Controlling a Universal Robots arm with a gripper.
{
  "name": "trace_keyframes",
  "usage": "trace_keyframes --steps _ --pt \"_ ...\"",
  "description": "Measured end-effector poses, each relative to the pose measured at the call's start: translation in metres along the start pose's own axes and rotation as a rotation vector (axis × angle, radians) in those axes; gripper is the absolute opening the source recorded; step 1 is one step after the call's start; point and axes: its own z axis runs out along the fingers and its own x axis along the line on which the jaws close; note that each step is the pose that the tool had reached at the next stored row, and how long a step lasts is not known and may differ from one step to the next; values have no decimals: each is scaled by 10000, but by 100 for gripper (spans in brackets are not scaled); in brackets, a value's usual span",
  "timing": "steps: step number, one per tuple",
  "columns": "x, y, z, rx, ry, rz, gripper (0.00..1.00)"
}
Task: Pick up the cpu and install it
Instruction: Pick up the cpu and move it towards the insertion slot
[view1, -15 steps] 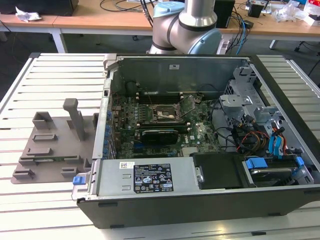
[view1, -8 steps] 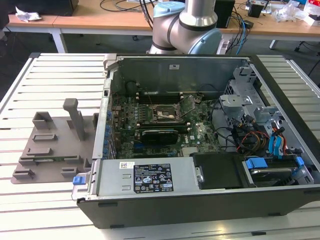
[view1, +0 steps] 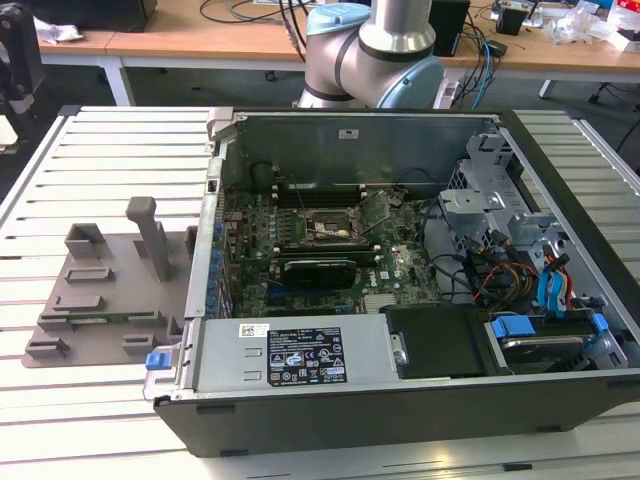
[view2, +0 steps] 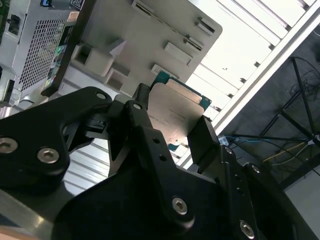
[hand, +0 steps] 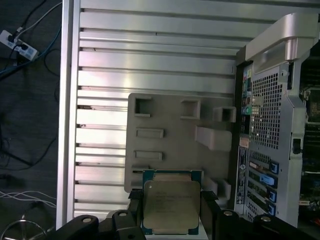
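Observation:
The cpu (hand: 170, 200), a flat square chip with a silvery top and a thin green edge, sits between my gripper's (hand: 171, 209) two black fingers (hand: 134, 212), which are shut on its opposite sides. In both wrist views it hangs well above the grey plastic tray (hand: 170, 120). The second wrist view shows the cpu (view2: 177, 112) clamped in the gripper (view2: 172, 125). In the exterior view, the dark motherboard socket (view1: 325, 228) with its metal frame lies inside the open computer case (view1: 400, 400).
The grey tray (view1: 100, 290) lies on the white slatted table (view1: 40, 200) at the exterior view's left, beside the case. The arm's base (view1: 375, 55) stands behind the case. Cables and drive bays (view1: 530, 270) crowd the case's right side. The table edge (hand: 67, 125) borders a dark floor with cables.

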Motion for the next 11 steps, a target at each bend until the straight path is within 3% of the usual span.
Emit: trace_keyframes --steps 5,11 --pt "-14 2 91 -1 0 0 55" --pt "-120 7 324 -1 1 -1 55"
